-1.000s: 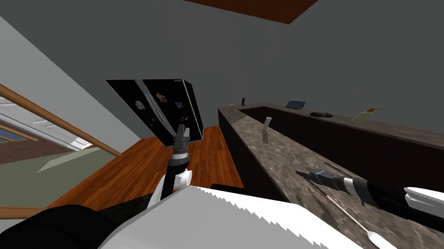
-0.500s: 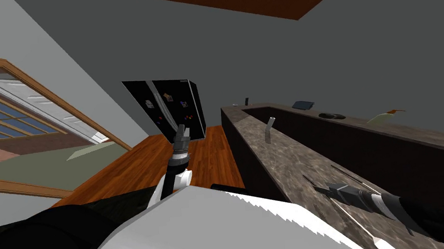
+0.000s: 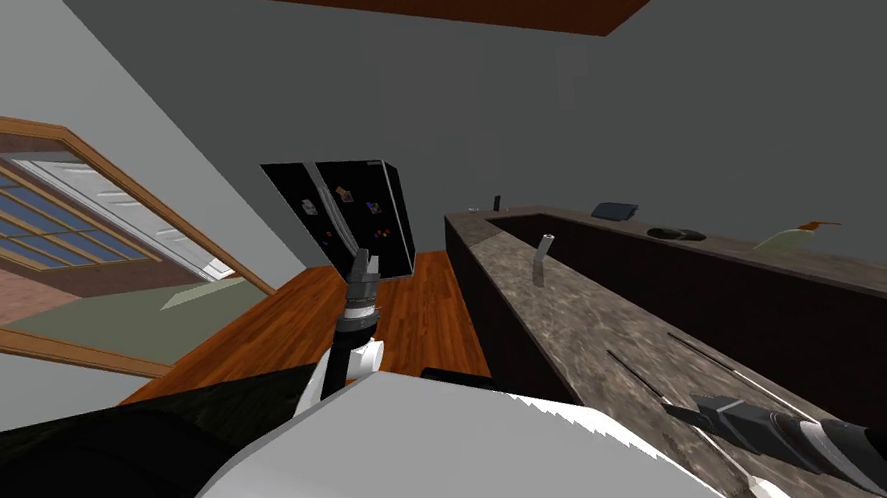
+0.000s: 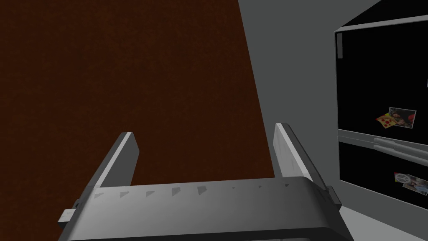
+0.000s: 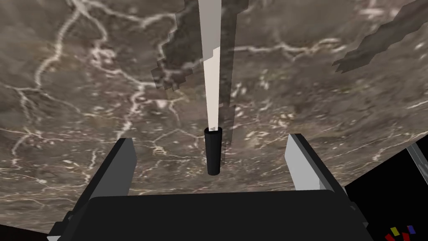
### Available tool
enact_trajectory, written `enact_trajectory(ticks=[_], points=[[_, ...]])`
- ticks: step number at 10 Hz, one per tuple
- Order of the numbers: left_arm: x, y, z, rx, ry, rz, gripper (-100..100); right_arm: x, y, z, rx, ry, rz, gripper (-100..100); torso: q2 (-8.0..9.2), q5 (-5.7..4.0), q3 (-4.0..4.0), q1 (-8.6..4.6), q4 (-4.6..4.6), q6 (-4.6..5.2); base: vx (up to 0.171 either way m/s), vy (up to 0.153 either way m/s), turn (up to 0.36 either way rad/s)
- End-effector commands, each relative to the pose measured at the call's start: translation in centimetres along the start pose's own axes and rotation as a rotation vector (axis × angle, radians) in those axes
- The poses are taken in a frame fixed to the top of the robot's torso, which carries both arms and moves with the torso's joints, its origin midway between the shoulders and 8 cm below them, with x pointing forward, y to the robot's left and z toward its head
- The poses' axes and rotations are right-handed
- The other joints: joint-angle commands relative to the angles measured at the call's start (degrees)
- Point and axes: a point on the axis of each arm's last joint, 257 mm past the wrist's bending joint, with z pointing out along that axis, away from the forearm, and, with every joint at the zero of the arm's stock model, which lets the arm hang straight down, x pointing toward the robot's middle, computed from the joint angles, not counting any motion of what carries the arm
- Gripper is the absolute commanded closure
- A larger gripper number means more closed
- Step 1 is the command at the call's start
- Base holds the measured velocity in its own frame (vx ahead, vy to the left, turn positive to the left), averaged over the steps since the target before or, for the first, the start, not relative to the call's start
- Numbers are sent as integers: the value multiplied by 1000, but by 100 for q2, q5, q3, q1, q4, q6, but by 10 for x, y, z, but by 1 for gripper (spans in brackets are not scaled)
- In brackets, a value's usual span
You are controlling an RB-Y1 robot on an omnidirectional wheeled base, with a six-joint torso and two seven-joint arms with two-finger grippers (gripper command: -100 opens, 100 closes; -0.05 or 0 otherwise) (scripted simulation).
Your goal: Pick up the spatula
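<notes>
Over the counter [image 5: 75,96], the right gripper [image 5: 210,140] has been pulled back along the spatula [image 5: 212,96]. Its dark handle end now lies between the wide-open fingers, nothing gripped yet. A closing squeeze is judged due next. The left gripper [image 4: 205,132] is held open and empty.

head: rolled, over countertop [image 3: 559,326] | right wrist: close above it | left wrist: faces fridge [image 4: 378,75]

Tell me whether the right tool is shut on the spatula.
No: the right tool is open, the spatula lying untouched between its fingers.
</notes>
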Motion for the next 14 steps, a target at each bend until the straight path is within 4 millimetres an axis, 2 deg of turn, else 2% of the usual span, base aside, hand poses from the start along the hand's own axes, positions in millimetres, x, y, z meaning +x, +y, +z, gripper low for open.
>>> enact_trajectory(ticks=[1,2,3,4,5,9,13,14], points=[[0,0,0,0,0,0,0,24,-6,-8,8,60,7,-100,0,0,0,0,0,0,-44,19,108],[0,0,0,0,0,0,0,36,-8,-13,11,89,11,-100,2,1,1,5,0,0,-51,18,69],[0,0,0,0,0,0,0,28,-7,-10,10,68,8,-100,6,1,3,5,1,2,-23,5,5],[0,0,0,0,0,0,0,30,-7,-11,9,72,9,0,-1,0,0,2,0,1,0,0,0],[0,0,0,0,0,0,0,27,3,-2,-1,78,-9,-100,-8,0,-4,0,-1,1,30,-27,-120],[0,0,0,0,0,0,0,19,22,13,-18,83,-48,-100,-38,-5,-22,-15,-9,1,66,-40,-125],[0,0,0,0,0,0,0,9,42,28,-33,79,-91,-100,-22,-2,-13,10,-6,0,25,23,-80],[0,0,0,0,0,0,0,11,37,25,-27,80,-86,-100,-24,-11,-15,11,-8,-4,9,12,-17]])
